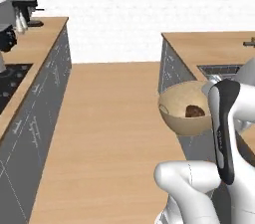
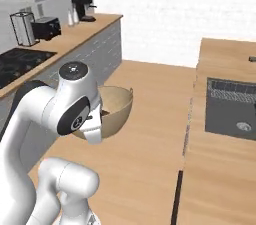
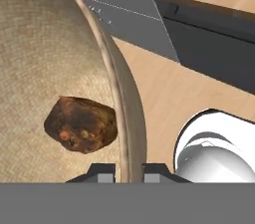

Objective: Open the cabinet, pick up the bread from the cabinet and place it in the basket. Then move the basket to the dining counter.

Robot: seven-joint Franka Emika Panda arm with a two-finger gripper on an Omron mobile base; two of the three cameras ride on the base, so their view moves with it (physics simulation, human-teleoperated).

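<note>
I've got the basket (image 3: 60, 68) off the ground, my fingers (image 3: 130, 172) clamped on its rim, one inside and one outside. The bread (image 3: 82, 124) sits loose in the bottom. The dining worktop (image 2: 220, 159) with the sink is just to the right. I reckon a thin rim pinch could slip or let the basket tip, spilling the bread, or clip that worktop's edge.

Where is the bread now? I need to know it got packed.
The bread lies inside the basket, against its woven wall, close to the rim pinched by the tool.
</note>
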